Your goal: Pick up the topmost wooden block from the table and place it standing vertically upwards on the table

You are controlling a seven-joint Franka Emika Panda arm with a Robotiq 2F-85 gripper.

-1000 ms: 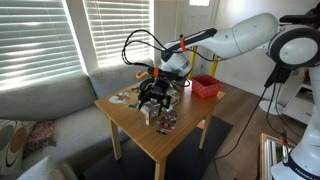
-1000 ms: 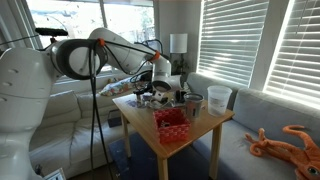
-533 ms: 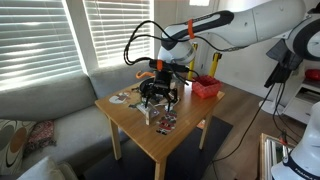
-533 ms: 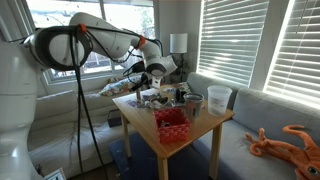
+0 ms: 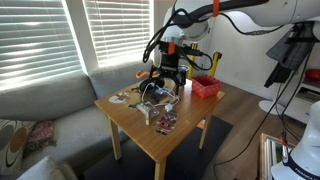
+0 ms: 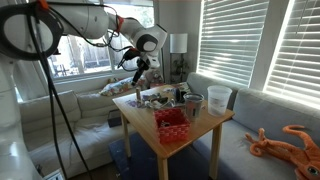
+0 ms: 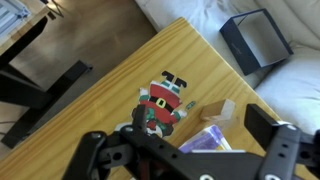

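The pincer (image 7: 178,138) had risen from the small square light-wood counter (image 5: 122,116) since a second before, its jaws spread wide and empty. Beneath it a small pale wooden block (image 7: 216,112) sat on the counter just beside a flat red-and-green Santa figure (image 7: 165,102), near one edge.

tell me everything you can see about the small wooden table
The table is small and square, made of light wood. Its smooth pale tan top shows grain in the wrist view, and it has straight legs. It stands level on a dark rug, right beside a grey sofa. A red basket sits near one corner. A Santa figure, a small pale block and other clutter lie on the top.
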